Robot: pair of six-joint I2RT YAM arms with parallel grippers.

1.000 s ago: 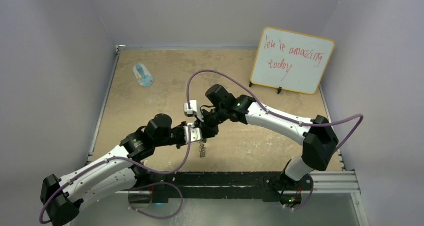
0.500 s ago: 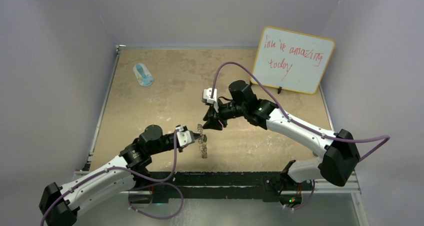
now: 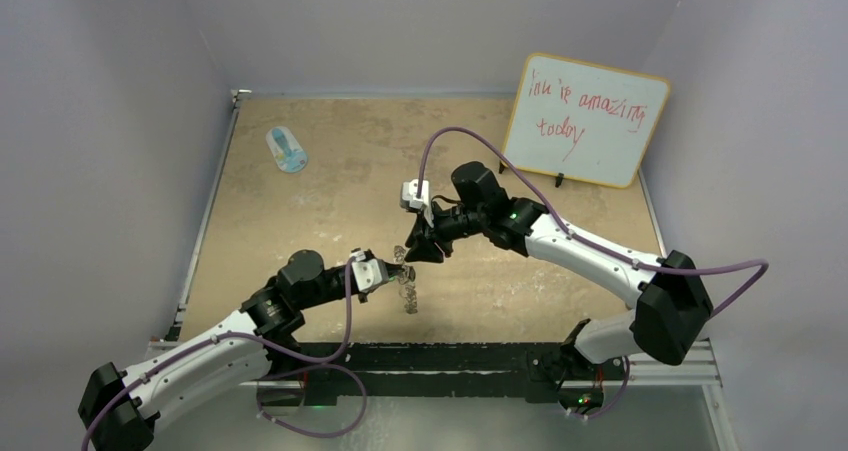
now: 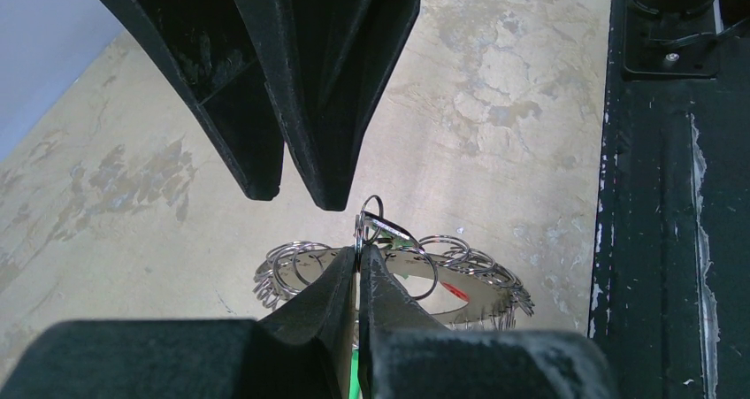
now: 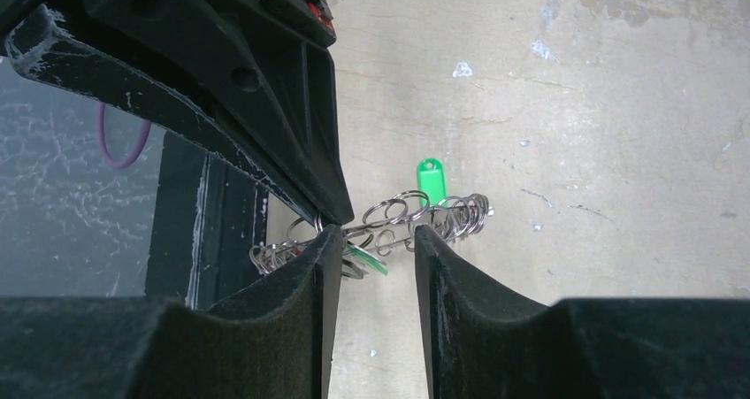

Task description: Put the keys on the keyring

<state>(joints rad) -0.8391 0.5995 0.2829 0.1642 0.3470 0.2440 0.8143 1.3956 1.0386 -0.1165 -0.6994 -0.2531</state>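
Observation:
My left gripper (image 3: 392, 269) is shut on a small wire loop at the rim of the keyring (image 3: 405, 289) and holds it well above the table. In the left wrist view the gripper (image 4: 361, 249) pinches that loop; the flat silver keyring (image 4: 475, 302) hangs beyond it with a red tag (image 4: 455, 290) on it. My right gripper (image 3: 418, 251) is open and empty, close above the ring. In the right wrist view the gripper (image 5: 371, 231) straddles the wire loops of the keyring (image 5: 460, 213). A green tag (image 5: 431, 178) shows behind them. The keys' metal parts are not clear.
A blue-and-white oval object (image 3: 287, 149) lies at the far left of the table. A whiteboard (image 3: 585, 119) with red writing leans at the far right. The black rail (image 3: 450, 356) runs along the near edge, right in front of the ring.
The two arms have drawn apart. The left gripper stayed almost in place with the keyring. The right gripper moved right and away, then edged slightly back left.

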